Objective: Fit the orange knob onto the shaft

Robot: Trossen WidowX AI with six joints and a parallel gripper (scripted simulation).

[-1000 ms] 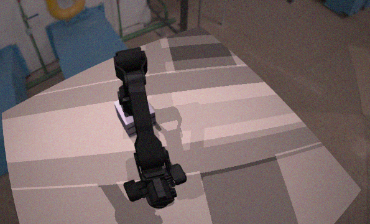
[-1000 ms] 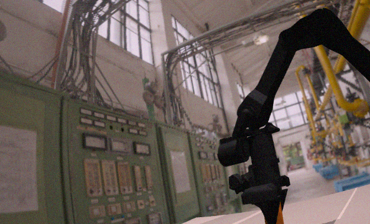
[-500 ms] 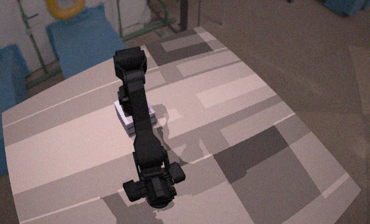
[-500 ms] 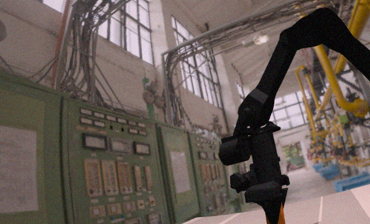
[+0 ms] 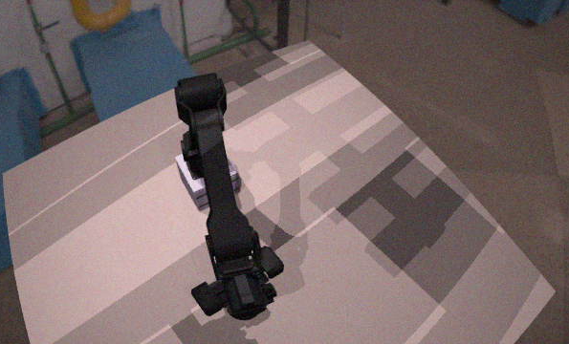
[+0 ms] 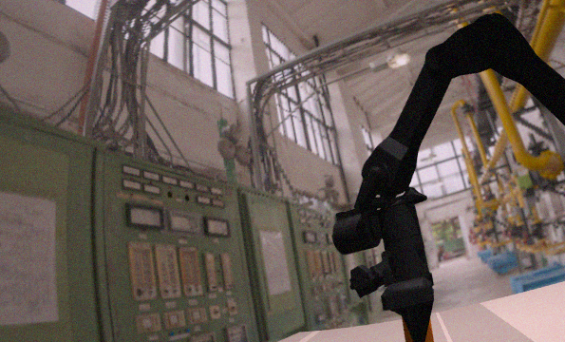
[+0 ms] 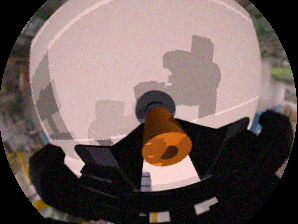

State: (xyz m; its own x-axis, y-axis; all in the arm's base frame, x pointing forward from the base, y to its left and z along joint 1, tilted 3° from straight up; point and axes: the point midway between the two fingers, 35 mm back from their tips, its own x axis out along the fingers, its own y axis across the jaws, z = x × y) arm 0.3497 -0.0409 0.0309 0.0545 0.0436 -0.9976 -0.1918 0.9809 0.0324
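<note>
The orange knob (image 7: 159, 143) (image 6: 407, 334) is between the fingers of my gripper (image 7: 158, 123), which is shut on it. In the wrist view its near end shows a dark hole, and its far end overlaps the near part of the round dark pedestal (image 7: 168, 102). The shaft is not visible, and I cannot tell whether the knob is around it or how high the knob sits. In the exterior view the lower part of the knob is cut off by the frame's bottom edge. In the top view the arm hides the knob and pedestal.
A pale, block-like base (image 5: 200, 197) stands under the rear of the arm in the top view. The patterned table (image 5: 98, 229) has its far right edge running diagonally. Arm shadows fall across the table around the pedestal.
</note>
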